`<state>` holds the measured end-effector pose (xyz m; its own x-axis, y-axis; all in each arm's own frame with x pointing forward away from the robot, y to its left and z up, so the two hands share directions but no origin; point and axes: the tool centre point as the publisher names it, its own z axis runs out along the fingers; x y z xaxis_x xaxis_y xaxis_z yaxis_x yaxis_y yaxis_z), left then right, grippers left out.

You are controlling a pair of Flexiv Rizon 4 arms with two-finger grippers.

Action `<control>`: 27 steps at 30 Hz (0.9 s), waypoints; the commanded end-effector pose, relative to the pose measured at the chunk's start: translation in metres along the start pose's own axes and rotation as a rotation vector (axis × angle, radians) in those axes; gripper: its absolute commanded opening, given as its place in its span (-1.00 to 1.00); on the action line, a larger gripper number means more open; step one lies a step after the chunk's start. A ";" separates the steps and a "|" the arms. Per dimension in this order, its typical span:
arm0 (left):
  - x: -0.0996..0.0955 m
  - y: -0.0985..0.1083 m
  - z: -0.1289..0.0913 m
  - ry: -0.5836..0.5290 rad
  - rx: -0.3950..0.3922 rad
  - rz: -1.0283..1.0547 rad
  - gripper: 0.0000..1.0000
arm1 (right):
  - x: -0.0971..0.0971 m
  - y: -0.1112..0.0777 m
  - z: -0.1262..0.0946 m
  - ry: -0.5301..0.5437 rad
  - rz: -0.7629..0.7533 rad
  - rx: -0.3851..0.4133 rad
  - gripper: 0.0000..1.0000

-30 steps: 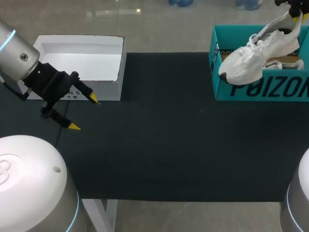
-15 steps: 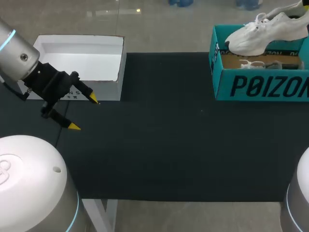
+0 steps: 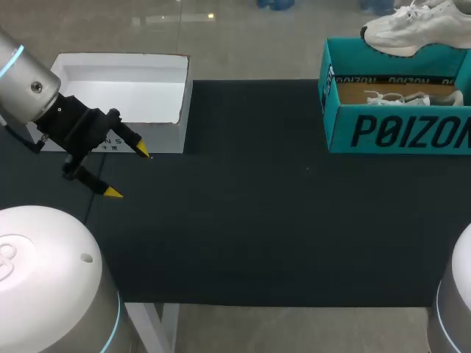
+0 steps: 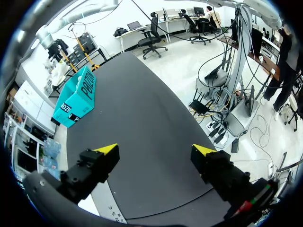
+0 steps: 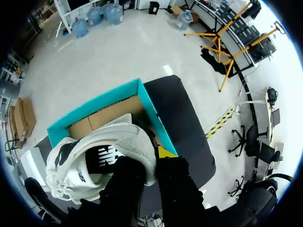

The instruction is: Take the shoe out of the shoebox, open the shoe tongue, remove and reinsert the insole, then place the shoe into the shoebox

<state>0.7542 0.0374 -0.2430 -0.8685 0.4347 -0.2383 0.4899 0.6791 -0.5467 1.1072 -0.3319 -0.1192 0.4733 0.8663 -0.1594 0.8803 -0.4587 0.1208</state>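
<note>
The white sneaker [image 3: 419,28] hangs above the teal shoebox [image 3: 397,132] at the far right corner of the counter [image 3: 243,220], right fingers [image 5: 166,152] clamped on its heel collar; left fingers [image 4: 108,149] spread wide, empty. Best clear the box walls before lowering.

The silver left arm [image 3: 26,84] is ringed in pale blue; its black tool [image 3: 127,171] is tipped yellow. White domed housings [image 3: 44,279] are edged blue.
</note>
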 end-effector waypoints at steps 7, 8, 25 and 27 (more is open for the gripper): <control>-0.001 0.000 0.000 0.003 -0.003 0.000 1.00 | 0.018 0.021 0.005 -0.001 0.046 0.070 -1.00; -0.001 0.000 0.000 0.003 -0.003 0.000 1.00 | 0.018 0.022 0.005 -0.005 0.050 0.068 -1.00; -0.001 0.000 0.000 0.003 -0.003 0.000 1.00 | 0.014 0.023 0.011 0.000 0.085 0.038 -1.00; -0.001 0.000 0.000 0.003 -0.003 0.000 1.00 | 0.014 0.023 0.011 0.000 0.085 0.038 -1.00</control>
<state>0.7543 0.0374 -0.2430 -0.8685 0.4347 -0.2383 0.4899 0.6791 -0.5467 1.1359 -0.3330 -0.1316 0.5456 0.8241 -0.1520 0.8380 -0.5378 0.0925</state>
